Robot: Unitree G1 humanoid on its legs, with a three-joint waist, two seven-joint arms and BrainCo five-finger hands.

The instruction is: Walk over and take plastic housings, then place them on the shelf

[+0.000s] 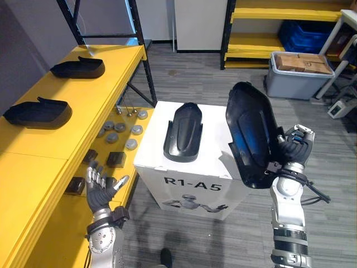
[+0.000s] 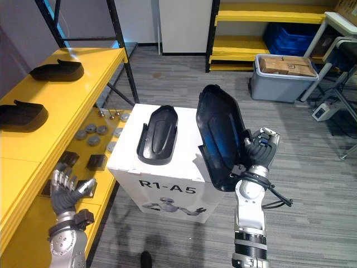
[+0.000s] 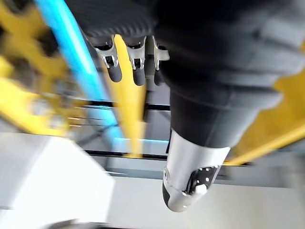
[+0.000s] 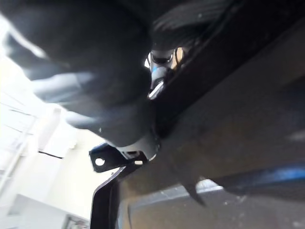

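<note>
The right hand (image 1: 294,146) grasped a black housing (image 1: 251,134) near its lower edge, fingers curled round the rim. It held the housing upright and tilted above the right side of the white box (image 1: 167,187). A second housing (image 1: 184,133) lay flat on the box top, just left of the held one and apart from it. Left of the box stood the yellow shelf (image 1: 95,103), bearing a third housing (image 1: 39,113) and a fourth housing (image 1: 78,68). The left hand (image 1: 100,187) hung by the box's lower left corner, fingers straight, spread and empty.
</note>
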